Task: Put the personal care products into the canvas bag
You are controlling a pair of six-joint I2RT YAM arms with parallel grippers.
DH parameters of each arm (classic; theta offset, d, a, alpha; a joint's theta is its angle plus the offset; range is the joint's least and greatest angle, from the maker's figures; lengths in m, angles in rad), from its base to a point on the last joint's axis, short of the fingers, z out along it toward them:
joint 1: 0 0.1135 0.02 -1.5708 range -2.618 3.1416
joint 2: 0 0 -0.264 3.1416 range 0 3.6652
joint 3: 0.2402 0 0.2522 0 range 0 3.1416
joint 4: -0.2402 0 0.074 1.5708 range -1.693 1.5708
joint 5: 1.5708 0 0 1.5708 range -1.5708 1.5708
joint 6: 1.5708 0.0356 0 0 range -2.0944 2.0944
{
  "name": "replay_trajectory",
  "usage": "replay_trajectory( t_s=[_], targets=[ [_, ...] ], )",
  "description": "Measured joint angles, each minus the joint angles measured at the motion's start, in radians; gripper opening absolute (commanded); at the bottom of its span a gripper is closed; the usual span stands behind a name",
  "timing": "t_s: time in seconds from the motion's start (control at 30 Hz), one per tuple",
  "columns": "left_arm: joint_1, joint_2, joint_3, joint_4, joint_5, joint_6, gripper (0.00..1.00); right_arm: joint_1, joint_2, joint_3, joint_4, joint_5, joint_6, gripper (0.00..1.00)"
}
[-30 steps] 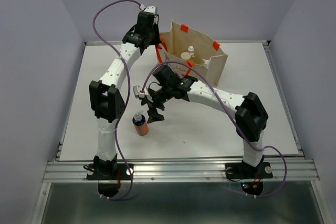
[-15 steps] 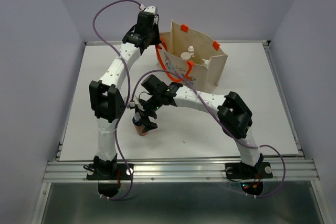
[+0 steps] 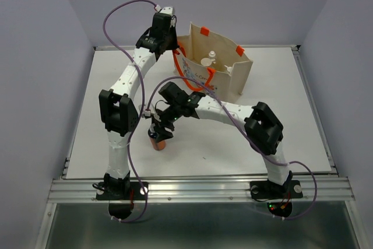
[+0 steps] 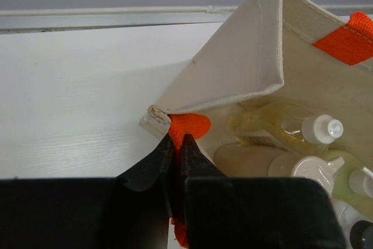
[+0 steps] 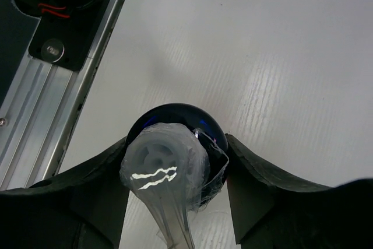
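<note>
The left arm (image 3: 125, 83) and the right arm (image 3: 230, 110) have white links and bulky black joints. A thin purple cable (image 3: 105, 27) loops along each one. Each base (image 3: 119, 193) is black, with small silver screws. The left tool (image 4: 176, 144) and the right tool (image 5: 175, 155) have black fingers.

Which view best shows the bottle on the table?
Right wrist: bottle seen from above, close, between the fingers of the right gripper. Top external shows its orange body and part of its dark top, small. Left wrist misses it.
</note>
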Motion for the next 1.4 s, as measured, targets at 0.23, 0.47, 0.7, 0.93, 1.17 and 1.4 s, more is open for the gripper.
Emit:
replay_trajectory(
  t_s=[0.23,0.47,0.7,0.93,1.17,1.4],
  targets=[
    [0.000,0.000,0.000,0.001,0.001,0.000,0.00,-0.011,-0.148,-0.060,-0.002,0.172,0.120,0.01],
    [0.000,0.000,0.000,0.003,0.005,0.000,0.00,-0.179,-0.386,-0.013,0.084,0.398,0.329,0.01],
    [0.001,0.000,0.000,0.005,0.011,0.000,0.00,-0.431,-0.404,0.204,0.162,0.598,0.518,0.01],
    [0.001,0.000,0.000,0.004,0.011,0.000,0.00,-0.538,-0.205,0.379,0.208,0.637,0.630,0.01],
    [0.001,0.000,0.000,0.003,0.010,-0.008,0.00,-0.529,-0.029,0.381,0.163,0.639,0.653,0.01],
    [0.002,0.000,0.000,0.003,0.011,-0.011,0.00,-0.528,0.029,0.378,0.173,0.629,0.652,0.03]
  ],
)
